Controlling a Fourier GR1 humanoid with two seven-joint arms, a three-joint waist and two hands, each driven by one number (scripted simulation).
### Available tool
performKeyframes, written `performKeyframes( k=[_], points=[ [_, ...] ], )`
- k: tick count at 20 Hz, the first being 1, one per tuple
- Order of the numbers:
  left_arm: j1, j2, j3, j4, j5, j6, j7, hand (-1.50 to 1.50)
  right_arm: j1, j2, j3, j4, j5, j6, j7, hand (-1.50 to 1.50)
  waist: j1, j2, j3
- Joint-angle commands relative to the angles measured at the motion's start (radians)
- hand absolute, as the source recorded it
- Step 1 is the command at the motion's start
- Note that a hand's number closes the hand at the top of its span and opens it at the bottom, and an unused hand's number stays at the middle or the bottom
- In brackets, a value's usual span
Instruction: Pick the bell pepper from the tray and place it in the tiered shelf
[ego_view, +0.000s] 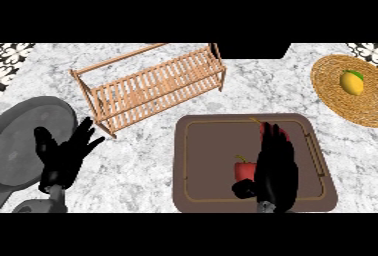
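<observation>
Marble counter (148, 165), seen from above. The brown tray (207, 150) lies toward 5 o'clock of the view, and the wooden tiered shelf (151, 85) stands well apart from it, at about 11 o'clock from the tray. A grey round frying pan sits at 9 o'clock and a woven mat (332, 95) at 2 o'clock. Your right hand (277, 170) lies over the tray with its fingers stretched long toward 12 o'clock, not closed on anything. Your left hand (65, 152) rests open at 8 o'clock. The red bell pepper (244, 170) sits on the tray, touching the right hand at its 9 o'clock side, thumb just below it. A yellow fruit (353, 82) lies on the mat. To grasp well, shift the palm toward 9 o'clock until it covers the pepper, then curl fingers and thumb round its body, not its stem, before lifting.
</observation>
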Motion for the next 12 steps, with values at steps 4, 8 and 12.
performKeyframes(
  k=[4,8,12],
  points=[
    [0.013,-0.015,0.029,0.002,-0.008,-0.044,0.019,0.00,-0.011,0.026,-0.005,0.068,-0.036,-0.033,-0.020,-1.50,0.000,0.005,-0.004],
    [0.049,-0.024,-0.008,-0.027,-0.035,-0.004,0.024,0.00,-0.064,-0.023,0.007,0.160,-0.089,0.154,-0.107,1.50,0.012,0.006,-0.004],
    [-0.024,-0.031,0.006,0.022,-0.040,-0.017,0.048,0.00,-0.012,-0.001,0.020,0.174,-0.092,0.015,-0.169,1.50,-0.001,0.006,-0.003]
  ],
)
